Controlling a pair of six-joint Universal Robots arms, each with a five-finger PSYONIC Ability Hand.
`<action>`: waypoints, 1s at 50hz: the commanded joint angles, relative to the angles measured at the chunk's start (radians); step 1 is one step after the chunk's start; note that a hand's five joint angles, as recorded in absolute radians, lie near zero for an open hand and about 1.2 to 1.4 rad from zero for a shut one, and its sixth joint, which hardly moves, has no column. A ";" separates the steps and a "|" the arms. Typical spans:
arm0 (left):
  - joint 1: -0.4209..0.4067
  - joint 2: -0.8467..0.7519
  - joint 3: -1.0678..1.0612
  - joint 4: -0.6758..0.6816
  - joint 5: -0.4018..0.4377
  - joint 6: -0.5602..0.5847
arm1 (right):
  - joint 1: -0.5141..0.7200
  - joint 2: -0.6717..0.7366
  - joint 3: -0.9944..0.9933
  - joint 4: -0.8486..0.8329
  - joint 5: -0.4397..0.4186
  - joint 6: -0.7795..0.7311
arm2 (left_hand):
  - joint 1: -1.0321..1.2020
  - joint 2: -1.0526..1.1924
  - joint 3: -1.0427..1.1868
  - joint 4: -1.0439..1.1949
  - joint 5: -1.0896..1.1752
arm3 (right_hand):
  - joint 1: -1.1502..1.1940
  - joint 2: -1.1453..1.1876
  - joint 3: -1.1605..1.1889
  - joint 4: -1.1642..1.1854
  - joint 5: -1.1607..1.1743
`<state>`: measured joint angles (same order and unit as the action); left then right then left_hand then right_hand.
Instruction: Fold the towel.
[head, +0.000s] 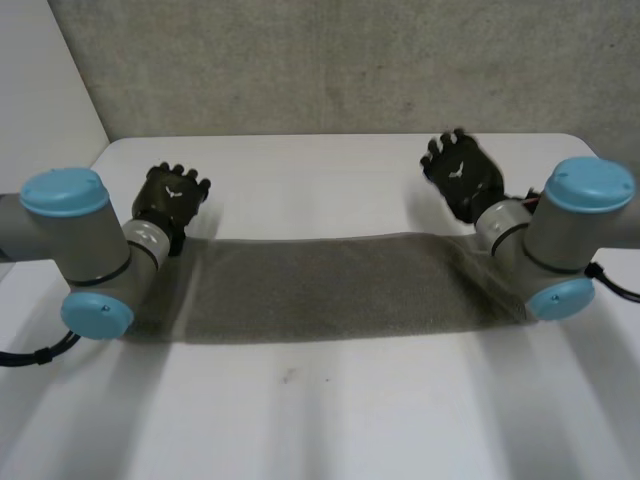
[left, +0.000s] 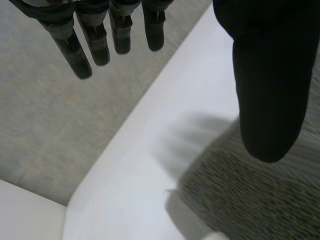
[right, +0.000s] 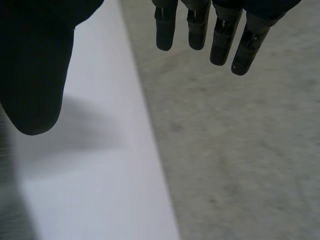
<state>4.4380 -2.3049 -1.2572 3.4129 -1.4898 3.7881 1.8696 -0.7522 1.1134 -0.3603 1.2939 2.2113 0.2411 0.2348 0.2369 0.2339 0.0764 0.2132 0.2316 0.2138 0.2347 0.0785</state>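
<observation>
The grey towel (head: 330, 285) lies flat on the white table (head: 330, 400) as a long, narrow band running from one arm to the other. My left hand (head: 172, 195) hovers just past the towel's left end, fingers straight and holding nothing. In the left wrist view its fingers (left: 82, 45) and thumb (left: 270, 90) spread apart with only the thumb near the towel's end (left: 250, 195). My right hand (head: 462, 175) is raised beyond the towel's right end, also open and empty. In the right wrist view its fingers (right: 215, 35) and thumb (right: 35, 75) hang above the table's edge (right: 95, 165).
A grey speckled wall stands beyond the table's far edge. The table's rounded far-left corner (left: 75, 205) is close to my left hand. Bare tabletop stretches in front of the towel toward me.
</observation>
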 joint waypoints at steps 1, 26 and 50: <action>0.000 0.149 -0.053 0.000 -0.001 -0.040 | -0.039 -0.133 0.049 -0.058 0.021 0.181 | -0.060 -0.054 -0.056 -0.053 -0.070 | -0.039 -0.057 -0.039 -0.060 -0.078; -0.014 0.420 -0.349 -0.024 0.002 -0.363 | -0.161 -0.426 0.293 0.471 0.160 0.551 | -0.067 -0.060 -0.062 -0.059 -0.076 | 0.030 0.012 0.030 0.009 -0.009; -0.014 0.429 -0.432 -0.010 0.006 -0.398 | -0.291 -0.363 0.542 0.301 0.031 0.633 | -0.067 -0.060 -0.062 -0.059 -0.076 | 0.791 0.772 0.790 0.769 0.751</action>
<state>4.4264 -1.8751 -1.6889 3.4022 -1.4827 3.3897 1.5797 -1.1457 1.6289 0.0660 1.3164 2.8466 0.1803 0.1659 0.1696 0.1688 0.0312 0.5550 0.6364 0.6357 0.6354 0.4359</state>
